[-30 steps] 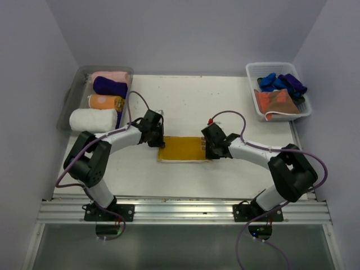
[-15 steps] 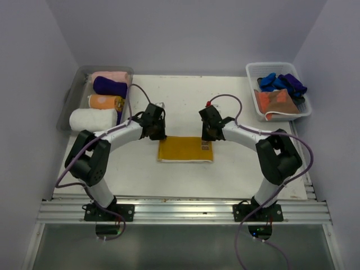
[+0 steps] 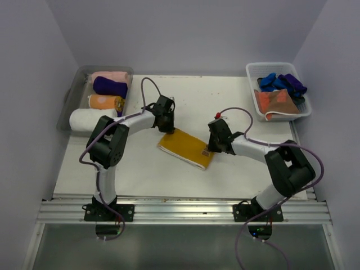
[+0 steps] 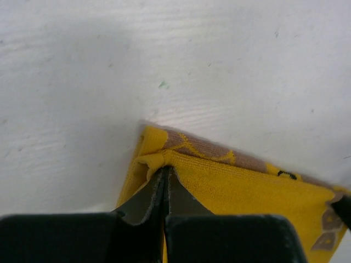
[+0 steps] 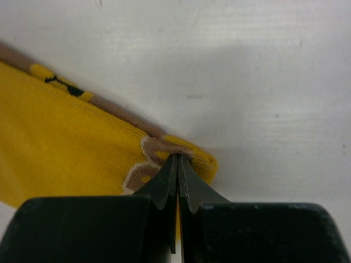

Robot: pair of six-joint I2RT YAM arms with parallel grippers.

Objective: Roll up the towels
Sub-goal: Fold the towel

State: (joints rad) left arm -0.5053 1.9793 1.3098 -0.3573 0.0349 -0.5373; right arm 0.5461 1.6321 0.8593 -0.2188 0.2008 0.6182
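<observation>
Cloth, a folded yellow terry towel (image 3: 184,148), lies flat on the white bench (image 3: 236,101) between the left end effector (image 4: 165,171) and right end effector (image 5: 178,160), each pinching a corner. It looks soft, limp and light; hemmed corners should grip best.

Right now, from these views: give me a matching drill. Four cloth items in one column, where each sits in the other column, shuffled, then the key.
Items
1. yellow towel
2. white roll
3. blue cloths
4. purple roll

Places
A. in the white basket, far right
B. nearest end of the clear bin
C. mid-table, one corner pinched in each arm's jaws
D. in the clear bin, between the pink roll and the orange roll

Pairs: 1-C, 2-B, 3-A, 4-D
</observation>
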